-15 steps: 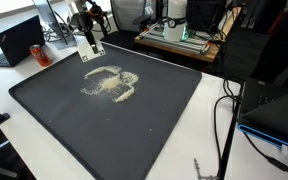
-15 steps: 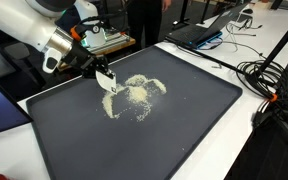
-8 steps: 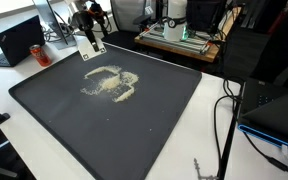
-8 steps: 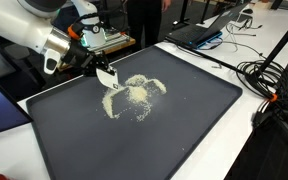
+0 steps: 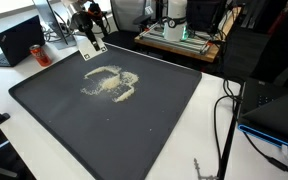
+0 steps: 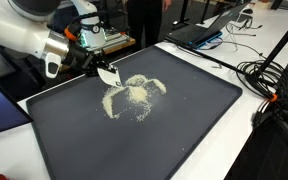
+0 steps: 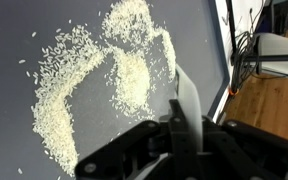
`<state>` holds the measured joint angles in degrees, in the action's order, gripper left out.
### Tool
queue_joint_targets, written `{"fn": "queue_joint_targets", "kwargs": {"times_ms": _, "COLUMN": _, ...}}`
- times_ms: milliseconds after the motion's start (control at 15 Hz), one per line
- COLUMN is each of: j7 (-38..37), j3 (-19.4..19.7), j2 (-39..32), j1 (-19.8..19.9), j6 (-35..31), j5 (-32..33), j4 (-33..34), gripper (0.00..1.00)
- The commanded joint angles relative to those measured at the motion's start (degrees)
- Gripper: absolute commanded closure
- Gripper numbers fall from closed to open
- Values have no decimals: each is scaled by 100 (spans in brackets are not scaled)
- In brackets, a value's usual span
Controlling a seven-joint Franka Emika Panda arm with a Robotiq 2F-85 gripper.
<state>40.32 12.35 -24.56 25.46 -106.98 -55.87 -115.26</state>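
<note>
My gripper (image 6: 97, 69) is shut on a flat white scraper card (image 6: 108, 74), held a little above a large black mat (image 6: 184, 110). A spread patch of loose rice grains (image 6: 134, 95) lies on the mat just beside and below the card. In an exterior view the card (image 5: 87, 47) hangs at the mat's far edge, behind the rice (image 5: 110, 83). In the wrist view the card (image 7: 187, 100) sticks out between the jaws (image 7: 189, 135), pointing toward the rice (image 7: 99, 70), apart from it.
The black mat (image 5: 134, 125) lies on a white table. A laptop (image 5: 19, 42) stands off the mat's corner. Cables (image 6: 269, 85) and a black stand (image 5: 274, 115) lie beside the mat. A wooden-topped stand with a white robot base sits behind.
The gripper with the card has risen slightly and drawn a little away from the rice. The rice has not moved.
</note>
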Motion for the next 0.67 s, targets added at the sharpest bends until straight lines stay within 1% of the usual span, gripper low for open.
{"fn": "queue_joint_targets", "kwargs": {"times_ms": 0, "j7": 184, "j3": 93, "j2": -211, "j1": -12, "j6": 384, "j5": 480, "j4": 277, "gripper": 99}}
{"fn": "queue_joint_targets", "kwargs": {"times_ms": 200, "j7": 262, "j3": 79, "j2": -277, "j1": 52, "j6": 516, "j5": 705, "j4": 357, "gripper": 99}}
{"fn": "queue_joint_targets", "kwargs": {"times_ms": 467, "j7": 173, "j3": 94, "j2": -405, "j1": 129, "j6": 601, "j5": 589, "j4": 444, "gripper": 99}}
{"fn": "queue_joint_targets", "kwargs": {"times_ms": 533, "j7": 137, "j3": 103, "j2": -434, "j1": 148, "j6": 580, "j5": 516, "j4": 448, "gripper": 99}}
{"fn": "queue_joint_targets", "kwargs": {"times_ms": 600, "j7": -4, "j3": 126, "j2": -451, "j1": 148, "j6": 408, "j5": 375, "j4": 418, "gripper": 99}}
